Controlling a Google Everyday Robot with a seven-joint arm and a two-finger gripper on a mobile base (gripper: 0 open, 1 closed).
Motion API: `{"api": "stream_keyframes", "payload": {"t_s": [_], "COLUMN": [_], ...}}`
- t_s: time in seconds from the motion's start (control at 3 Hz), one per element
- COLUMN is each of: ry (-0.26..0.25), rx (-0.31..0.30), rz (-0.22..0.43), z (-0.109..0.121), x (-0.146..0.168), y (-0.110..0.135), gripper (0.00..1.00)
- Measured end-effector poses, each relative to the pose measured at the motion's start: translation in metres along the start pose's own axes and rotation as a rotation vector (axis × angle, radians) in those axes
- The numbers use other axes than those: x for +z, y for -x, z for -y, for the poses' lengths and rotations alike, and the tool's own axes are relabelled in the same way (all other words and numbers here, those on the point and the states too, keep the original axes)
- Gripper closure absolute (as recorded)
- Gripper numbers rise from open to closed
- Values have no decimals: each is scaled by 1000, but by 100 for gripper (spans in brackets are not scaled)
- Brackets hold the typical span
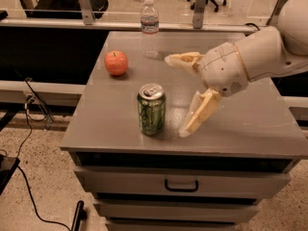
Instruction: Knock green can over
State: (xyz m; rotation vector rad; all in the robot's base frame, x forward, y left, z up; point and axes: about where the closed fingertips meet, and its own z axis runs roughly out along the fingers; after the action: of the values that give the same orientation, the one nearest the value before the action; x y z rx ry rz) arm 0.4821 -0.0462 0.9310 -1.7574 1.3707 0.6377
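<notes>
My claw (176, 96): spread wide, just right of the can (151, 109).
My arm (262, 57) reaches in from the right, cut off at the frame edge. One finger (185, 60) points left, and the other slants down toward the table (106, 124) beside the can. Count: one can, upright near the front edge; one apple (116, 63) and one bottle (149, 28) farther back.

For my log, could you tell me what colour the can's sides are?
Green with pale markings, camera view; the can stands beside the open gripper.
</notes>
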Motion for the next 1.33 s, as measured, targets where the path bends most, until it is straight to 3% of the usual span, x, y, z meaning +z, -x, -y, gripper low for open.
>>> {"api": "stream_keyframes", "payload": {"t_s": [0.33,0.67,1.33], "ry": [-9,17,97], "rx": [14,26,78], "rz": [174,265,351], "z": [13,21,5], "x": [15,33,64], "y": [-4,-7,-11], "gripper": [0,0,0]}}
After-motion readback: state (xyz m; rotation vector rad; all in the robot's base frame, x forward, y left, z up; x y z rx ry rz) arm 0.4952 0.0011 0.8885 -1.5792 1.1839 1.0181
